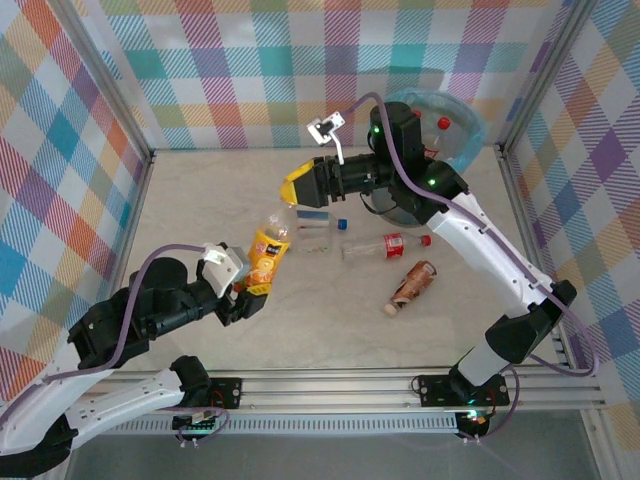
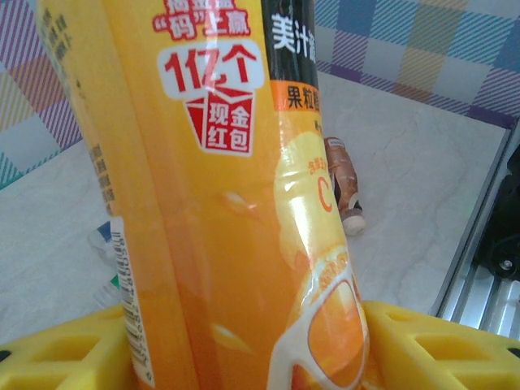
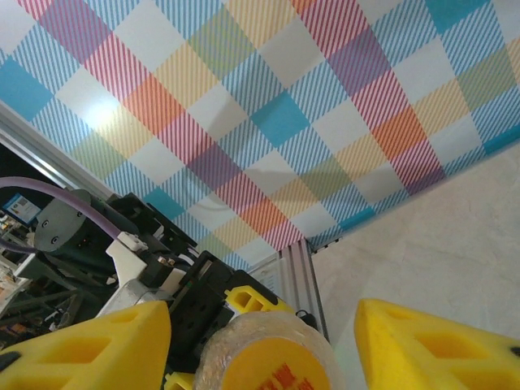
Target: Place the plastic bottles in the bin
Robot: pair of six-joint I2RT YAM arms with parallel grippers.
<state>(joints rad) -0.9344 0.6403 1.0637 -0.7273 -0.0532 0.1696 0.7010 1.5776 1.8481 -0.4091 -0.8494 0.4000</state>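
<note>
An orange-labelled plastic bottle [image 1: 268,250] [image 2: 219,203] is held off the table by my left gripper [image 1: 245,290] [image 2: 244,357], which is shut on its lower body between yellow fingers [image 2: 439,349]. The bottle's top end [image 3: 272,366] sits between the yellow fingers [image 3: 439,349] of my right gripper [image 1: 292,190] [image 3: 260,349], with a gap on each side, so those jaws stand open. The bin [image 1: 472,125], lined with a light-blue bag, is at the back right behind the right arm and has a red-capped bottle [image 1: 442,123] inside.
On the table lie a clear bottle with a blue cap [image 1: 315,228], a red-labelled bottle [image 1: 385,246] and a brown bottle [image 1: 412,285] [image 2: 343,187]. Aluminium frame rails [image 1: 400,385] and checked walls enclose the table.
</note>
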